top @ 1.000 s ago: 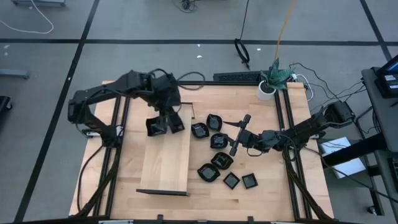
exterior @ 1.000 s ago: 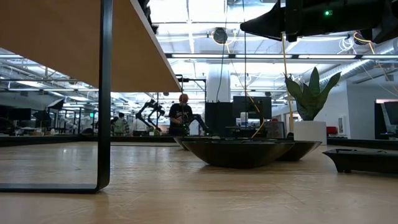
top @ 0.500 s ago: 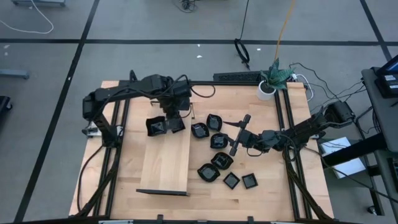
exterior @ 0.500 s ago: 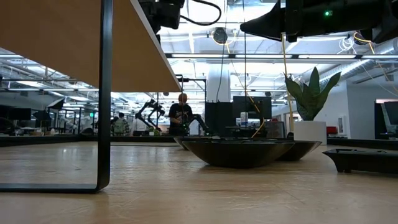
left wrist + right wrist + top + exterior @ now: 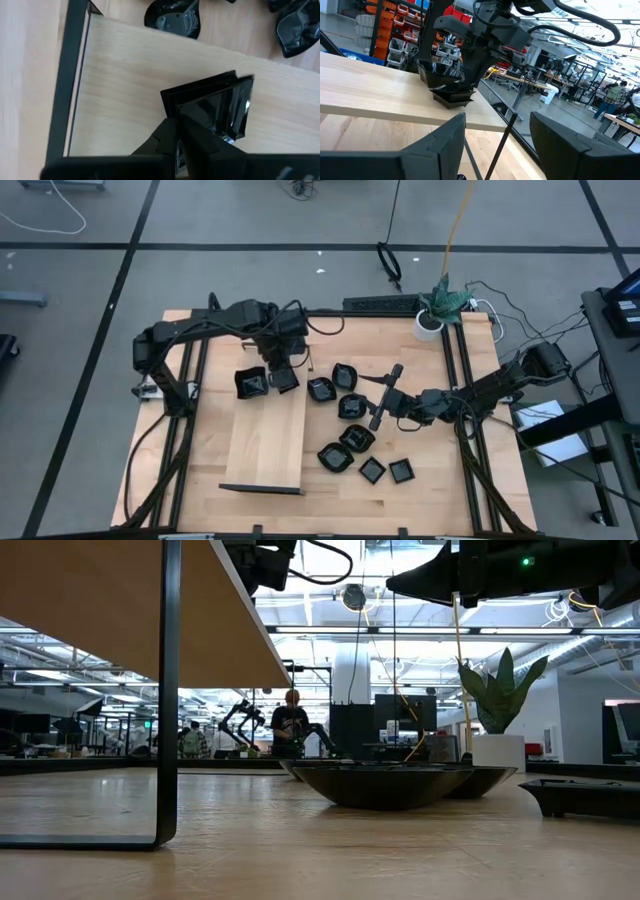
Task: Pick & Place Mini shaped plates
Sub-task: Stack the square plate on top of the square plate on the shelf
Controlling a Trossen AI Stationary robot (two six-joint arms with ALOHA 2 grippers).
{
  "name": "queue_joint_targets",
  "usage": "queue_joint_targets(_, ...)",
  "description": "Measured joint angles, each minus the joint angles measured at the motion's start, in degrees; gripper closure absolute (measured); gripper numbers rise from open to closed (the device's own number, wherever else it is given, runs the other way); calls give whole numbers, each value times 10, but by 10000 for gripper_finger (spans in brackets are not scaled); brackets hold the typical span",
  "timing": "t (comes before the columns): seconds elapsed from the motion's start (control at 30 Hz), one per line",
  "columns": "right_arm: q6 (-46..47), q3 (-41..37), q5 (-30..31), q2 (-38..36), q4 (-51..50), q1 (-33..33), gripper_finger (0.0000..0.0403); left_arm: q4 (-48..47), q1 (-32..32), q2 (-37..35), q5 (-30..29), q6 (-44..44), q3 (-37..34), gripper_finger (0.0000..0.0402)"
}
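Left wrist view shows the left pincer clamped on a square black plate over the wooden board, placing underway; release comes next, while the right pincer waits open.

Two glossy black square mini plates side by side on the far end of the pale wooden board — seven more black dishes scattered flat on the table just right of it
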Motion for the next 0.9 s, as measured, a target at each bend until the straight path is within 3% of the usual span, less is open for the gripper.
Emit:
queue_joint_targets(0.3,0,0,0,0,0,0,195,-8,0,0,-36,-12,1,262)
queue_joint_targets(0.5,0,0,0,0,-5,0,195,-50,-1,-1,-66,-13,60,199)
queue_joint_targets(0.67,4,0,1,0,-21,0,195,-10,-20,-49,-66,-28,90,182)
queue_joint_targets(0.9,10,0,2,0,-47,15,195,81,-98,-200,-92,-56,1,181)
